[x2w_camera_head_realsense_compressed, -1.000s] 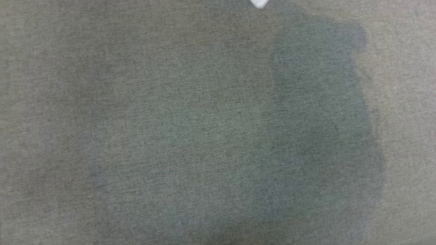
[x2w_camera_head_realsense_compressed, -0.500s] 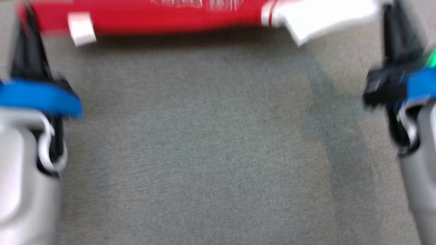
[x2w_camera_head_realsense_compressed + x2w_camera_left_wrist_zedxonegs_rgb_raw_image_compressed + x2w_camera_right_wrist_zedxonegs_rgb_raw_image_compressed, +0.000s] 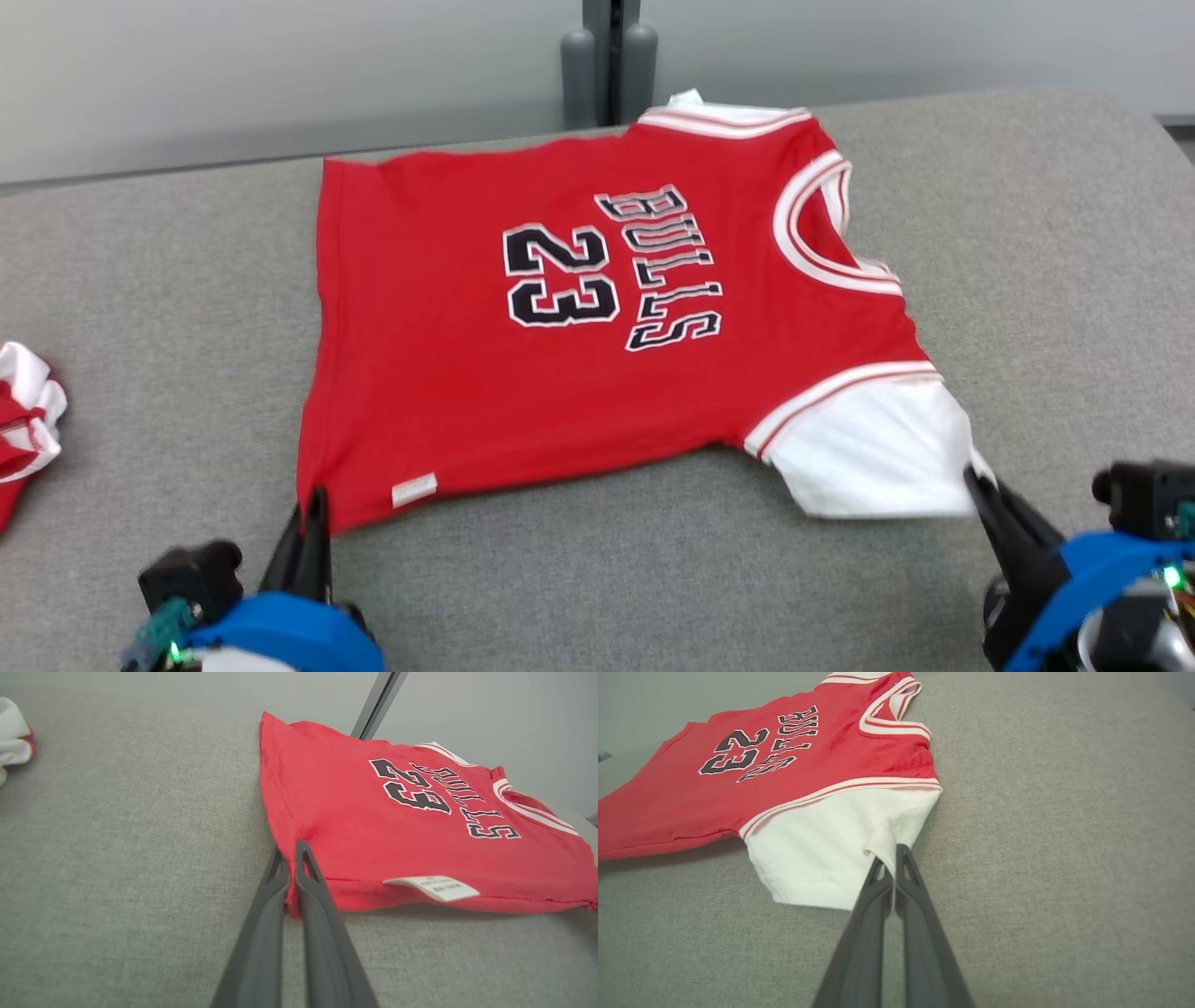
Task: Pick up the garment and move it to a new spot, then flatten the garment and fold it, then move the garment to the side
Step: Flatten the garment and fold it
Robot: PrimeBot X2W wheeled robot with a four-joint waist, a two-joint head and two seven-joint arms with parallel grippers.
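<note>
Grey woven fabric covers the worktop (image 3: 653,579). Far left edge: a bunched red-and-white cloth (image 3: 26,411), well apart from the rest. Lower left: left pincer (image 3: 316,504), clenched on the near hem corner of the garment (image 3: 448,392), just beside its white label (image 3: 414,489). Centre: the garment, a red jersey with white trim and black "BULLS 23", spread face-up on the worktop, hem to the left, collar to the right. Lower right: right pincer (image 3: 977,483), clenched on the near corner of the white sleeve (image 3: 868,448), which puckers at the grip. Handling, by judgement: light, soft, limp, not fragile; sags and creases between holds; weave looks grippy rather than slick. Best taken at corners and seamed edges, two points kept taut.
</note>
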